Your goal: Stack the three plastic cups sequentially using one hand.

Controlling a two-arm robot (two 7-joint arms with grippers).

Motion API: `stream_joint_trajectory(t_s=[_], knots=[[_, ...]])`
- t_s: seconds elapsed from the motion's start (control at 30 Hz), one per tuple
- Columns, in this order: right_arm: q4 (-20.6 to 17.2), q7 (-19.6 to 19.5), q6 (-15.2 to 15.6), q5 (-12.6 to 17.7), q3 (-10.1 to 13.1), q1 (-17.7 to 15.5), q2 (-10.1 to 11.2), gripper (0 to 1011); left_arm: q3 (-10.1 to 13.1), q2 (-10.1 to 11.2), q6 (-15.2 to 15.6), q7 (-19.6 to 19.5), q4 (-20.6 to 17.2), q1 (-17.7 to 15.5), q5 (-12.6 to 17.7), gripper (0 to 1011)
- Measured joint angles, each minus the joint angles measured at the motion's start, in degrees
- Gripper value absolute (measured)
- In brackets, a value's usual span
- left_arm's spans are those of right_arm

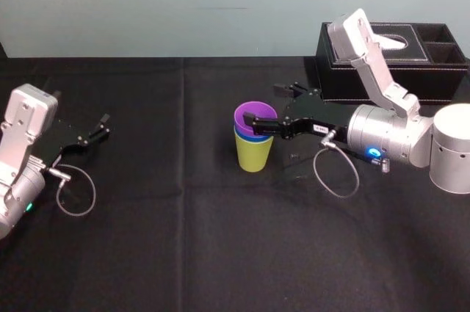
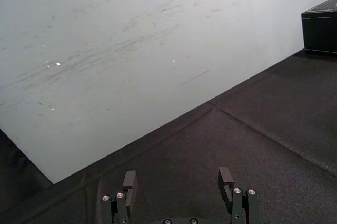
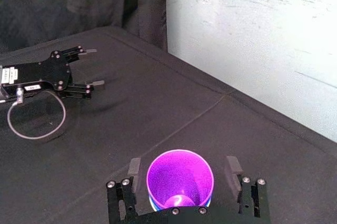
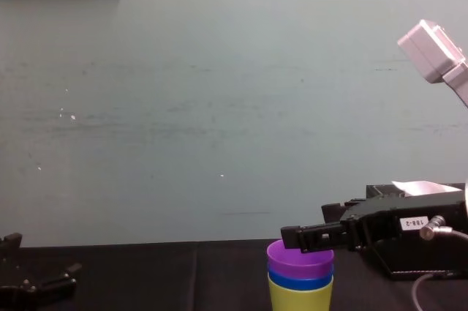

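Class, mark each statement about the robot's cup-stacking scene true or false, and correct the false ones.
1. The tapered purple plastic cup sits on top of the stack. True.
2. The yellow-green plastic cup is in the middle of the stack. False: it is at the bottom, and the blue plastic cup is in the middle.
3. The left gripper holds a cup. False: it is open and empty, far to the left.
4. The right gripper has its fingers either side of the purple plastic cup. True.

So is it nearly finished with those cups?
Nearly. Done: the purple cup sits in the blue cup, itself in the yellow-green cup. In hand: the right gripper straddles the purple rim, fingers open, not squeezing. Left to do: just backing away. The left gripper lies idle on the table, far left.
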Motion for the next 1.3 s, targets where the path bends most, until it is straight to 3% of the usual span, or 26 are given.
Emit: stream_joint_trajectory(t_s=[0.57, 0.9, 1.0, 1.3], knots=[[-0.36, -0.08, -0.06, 0.02, 0.15, -0.24, 0.07, 1003, 0.00, 0.00, 0.00, 0.00, 0.00, 0.00, 0.00, 1011], [-4.03, -2.76, -1.57, -0.40, 3.55, -3.91, 1.88, 1003, 0.00, 0.00, 0.00, 0.00, 0.00, 0.00, 0.00, 1011], [-4.95, -3.78, -2.26, -0.22, 5.64, -5.57, 2.77, 1003, 0.00, 0.00, 0.00, 0.00, 0.00, 0.00, 0.00, 1011], [-4.06, -5.92, -3.15, 0.17, 10.02, -8.31, 4.02, 1003, 0.00, 0.00, 0.00, 0.00, 0.00, 0.00, 0.00, 1011]])
